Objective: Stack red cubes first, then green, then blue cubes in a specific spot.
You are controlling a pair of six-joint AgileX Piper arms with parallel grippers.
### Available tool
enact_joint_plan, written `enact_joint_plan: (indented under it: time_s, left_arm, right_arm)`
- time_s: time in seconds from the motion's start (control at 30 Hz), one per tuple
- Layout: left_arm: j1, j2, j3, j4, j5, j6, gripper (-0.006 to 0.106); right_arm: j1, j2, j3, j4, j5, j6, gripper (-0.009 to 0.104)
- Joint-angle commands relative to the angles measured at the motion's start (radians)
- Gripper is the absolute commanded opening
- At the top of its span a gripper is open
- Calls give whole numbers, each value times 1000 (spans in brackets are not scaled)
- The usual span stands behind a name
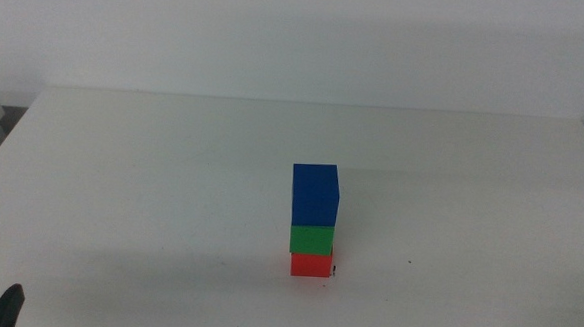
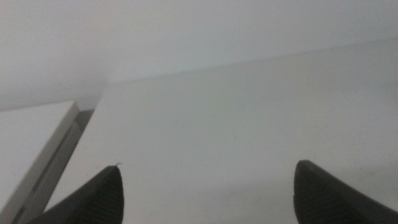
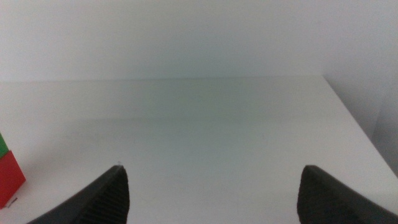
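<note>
We find the stack complete: red cube (image 1: 312, 264) under green (image 1: 311, 239) under blue (image 1: 315, 194); both grippers, left (image 2: 205, 193) and right (image 3: 211, 193), gape empty.

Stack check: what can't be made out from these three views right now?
- Right gripper: out of the middle view; only its open jaw tips show in its wrist view.
- Left gripper: middle view's bottom edge crops it to a dark tip; open in its wrist view.
- Blue cube: outside both wrist views.
- Green cube and red cube: cropped by the right wrist view's edge.
- Marked spot: red cube covers it; one tiny mark peeks out.
</note>
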Motion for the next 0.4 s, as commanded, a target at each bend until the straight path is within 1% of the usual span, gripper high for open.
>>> enact_joint_plan:
  time_s: [0.0, 0.37]
  left_arm:
    - [0, -5, 2, -6, -34, 0, 94]
    - [0, -5, 2, -3, -61, 0, 94]
  right_arm:
    - [-7, -5, 3, -5, -27, -9, 93]
    - [-7, -5, 3, -5, -36, -9, 93]
